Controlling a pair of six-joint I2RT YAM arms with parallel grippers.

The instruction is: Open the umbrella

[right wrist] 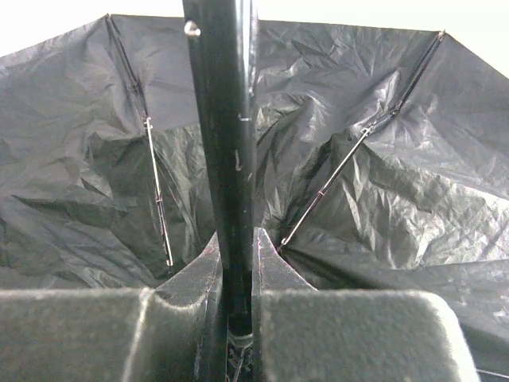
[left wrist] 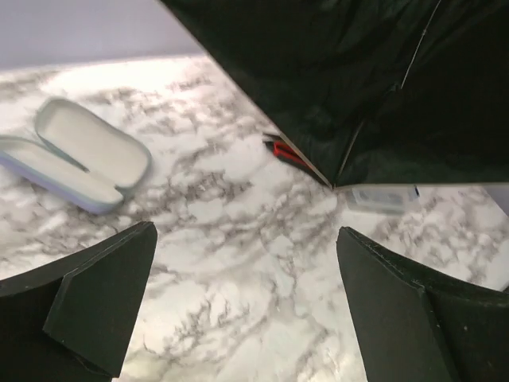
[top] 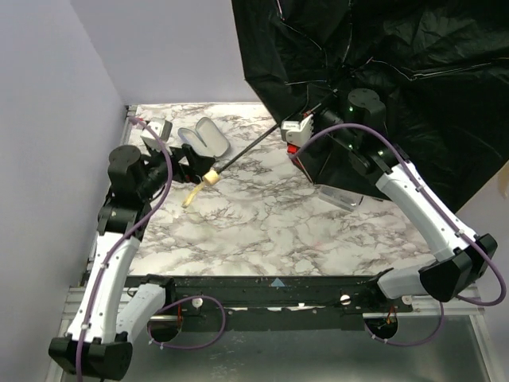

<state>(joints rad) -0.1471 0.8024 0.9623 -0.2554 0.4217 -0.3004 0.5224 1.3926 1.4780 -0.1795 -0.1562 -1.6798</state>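
One umbrella (top: 382, 72), top view: spread wide at back right, tan handle (top: 209, 178) just beside left claw (top: 189, 163).
Left wrist: jaws wide apart, nothing held, canopy (left wrist: 318, 72) ahead.
Right wrist: right claw (right wrist: 236, 263) pinched on thin shaft (right wrist: 227, 143).
Probably light, with floppy fabric and frail ribs (right wrist: 155, 183), so grip shaft or handle.

The umbrella (top: 398, 72) is open, its crinkled black lining and thin ribs spreading beyond the right gripper (right wrist: 236, 270), whose jaws pinch the black shaft (right wrist: 227, 119). Its tan handle (top: 211, 177) sits just beside the spread jaws of the left gripper (left wrist: 245, 239), not between them.
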